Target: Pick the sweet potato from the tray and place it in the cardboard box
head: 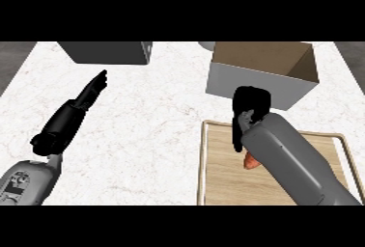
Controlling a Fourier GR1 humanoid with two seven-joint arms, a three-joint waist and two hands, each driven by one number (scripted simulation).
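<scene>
The sweet potato (249, 161) shows as a small orange piece on the wooden tray (221, 173), mostly hidden beneath my right forearm. My right hand (251, 103) hovers over the tray's far edge, just in front of the cardboard box (249, 84). Its fingers hang relaxed and its thumb points back toward the sweet potato, with nothing held. The box stands open at the top right, grey outside and brown inside. My left hand (91, 91) lies open at the left over the bare counter, fingers stretched toward the far side.
A dark grey block (107, 52) stands at the counter's far edge, left of centre. A pale round object (206, 45) peeks out behind the box. White marble counter (157, 135) spreads between my two arms.
</scene>
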